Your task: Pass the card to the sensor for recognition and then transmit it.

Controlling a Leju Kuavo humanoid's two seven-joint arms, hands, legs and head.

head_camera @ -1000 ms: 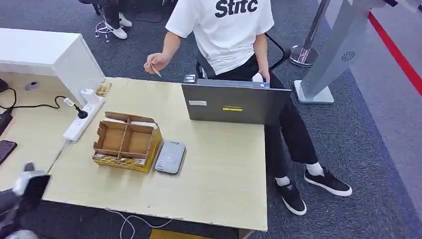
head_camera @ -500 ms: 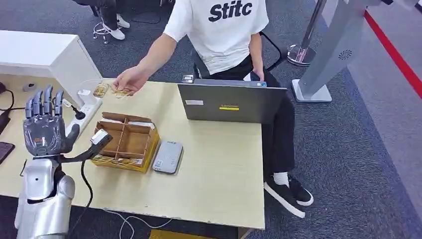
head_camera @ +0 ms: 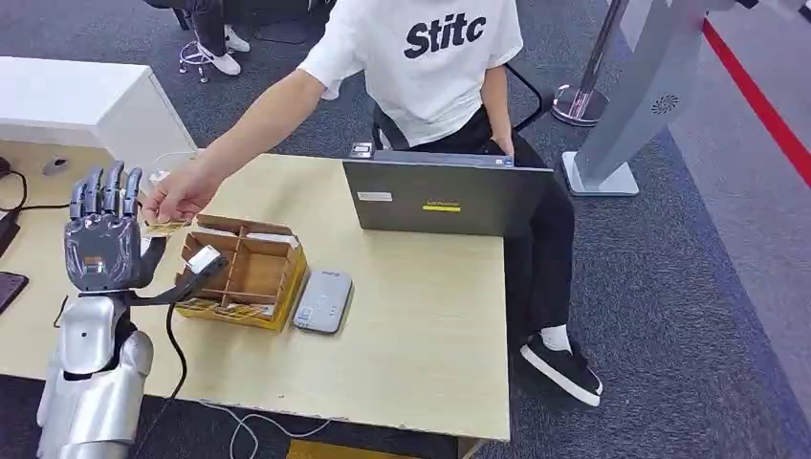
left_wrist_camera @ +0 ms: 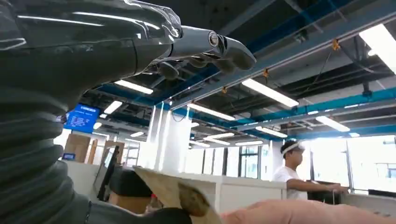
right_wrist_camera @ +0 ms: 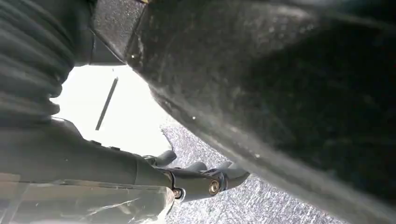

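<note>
— Left hand (head_camera: 103, 247)?
— Raised above the near left corner of the table (head_camera: 421, 325); back turned to the head camera; fingers (head_camera: 105, 186) upright and spread, thumb (head_camera: 151, 252) angled out toward the cardboard box (head_camera: 244, 273); released, grasping nothing.
— And the card (head_camera: 164, 227)?
— Pinched in a person's hand (head_camera: 177, 196), with the arm reaching in from the table's far edge; held just above the thumb and just beside the fingers; touching or not, cannot tell.
— Anything closer from the left wrist?
— Left hand (left_wrist_camera: 116, 42) across the top, fingers (left_wrist_camera: 205, 44) stretched out; card (left_wrist_camera: 173, 191) slanting in the gap below them, printed face partly visible; a finger of the person's hand (left_wrist_camera: 299, 213) lying along its edge.
— Sensor (head_camera: 323, 300)?
— Flat and grey; lying on the table just beside the cardboard box, on the side toward the right edge; well apart from the card.
— Box contents?
— Divided into compartments; too small to tell what lies inside.
— Other items on the table?
— Laptop (head_camera: 448, 196) at the far edge, lid open, back toward the head camera.
— Right hand (right_wrist_camera: 140, 172)?
— In the right wrist view, hanging over speckled carpet; fingers (right_wrist_camera: 205, 179) loosely bent and apart; released, nothing in it.
</note>
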